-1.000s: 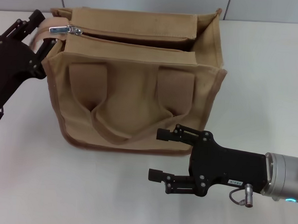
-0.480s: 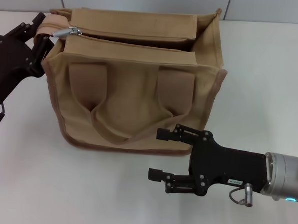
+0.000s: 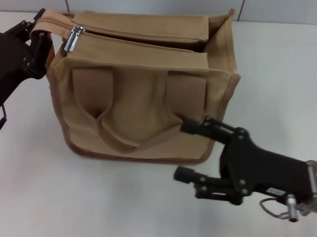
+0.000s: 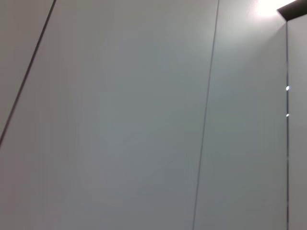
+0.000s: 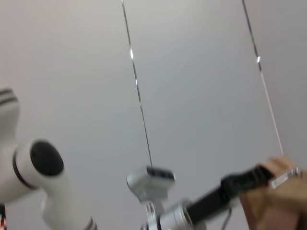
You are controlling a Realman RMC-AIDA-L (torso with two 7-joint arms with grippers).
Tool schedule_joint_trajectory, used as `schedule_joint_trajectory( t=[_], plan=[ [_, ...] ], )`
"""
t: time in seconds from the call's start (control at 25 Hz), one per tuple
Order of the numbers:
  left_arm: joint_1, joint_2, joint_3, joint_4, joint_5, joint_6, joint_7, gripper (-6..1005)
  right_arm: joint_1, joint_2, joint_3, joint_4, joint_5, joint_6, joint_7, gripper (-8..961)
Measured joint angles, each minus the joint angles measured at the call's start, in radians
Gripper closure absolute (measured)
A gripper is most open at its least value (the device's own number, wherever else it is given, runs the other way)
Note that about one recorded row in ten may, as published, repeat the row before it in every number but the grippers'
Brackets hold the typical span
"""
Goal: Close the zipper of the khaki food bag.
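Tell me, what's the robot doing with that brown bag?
It's working on zipping the khaki food bag shut. The left gripper grips the fabric tab at the bag's left end, beside the silver pull of the zipper, which is still at that end. The right gripper, jaws open, is at the bag's front right corner.

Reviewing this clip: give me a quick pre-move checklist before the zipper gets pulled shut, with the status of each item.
1. Left gripper holding the bag's end tab: ok, it pinches the tab beside the pull.
2. Zipper still open along the top: ok.
3. Silver pull tab at the left end, free to grab: ok.
4. Right gripper open: ok, but low by the bag's front, far from the pull.
5. Khaki food bag upright: ok.
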Motion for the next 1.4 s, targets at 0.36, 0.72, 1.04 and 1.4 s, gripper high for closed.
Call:
schedule_joint_trajectory(
  t=[0.36, 0.72, 1.04, 1.4],
  plan=[
    [-0.041, -0.003, -0.009, -0.029, 0.0, 0.067, -0.007, 939, 0.027, -0.003, 0.075, -0.058, 0.124, -0.053, 0.264, 120],
    [-0.1, -0.004, -0.008, -0.085, 0.001, 0.066, 0.027, 939, 0.153, 0.002, 0.073, -0.128, 0.171, 0.106, 0.544, 121],
    [-0.124, -0.005, -0.011, -0.095, 0.003, 0.062, 0.026, 939, 0.2, 0.004, 0.078, -0.118, 0.174, 0.163, 0.581, 121],
    [-0.143, -0.004, -0.006, -0.096, 0.004, 0.063, 0.024, 940, 0.248, 0.005, 0.022, -0.118, 0.172, 0.208, 0.625, 122]
  ],
)
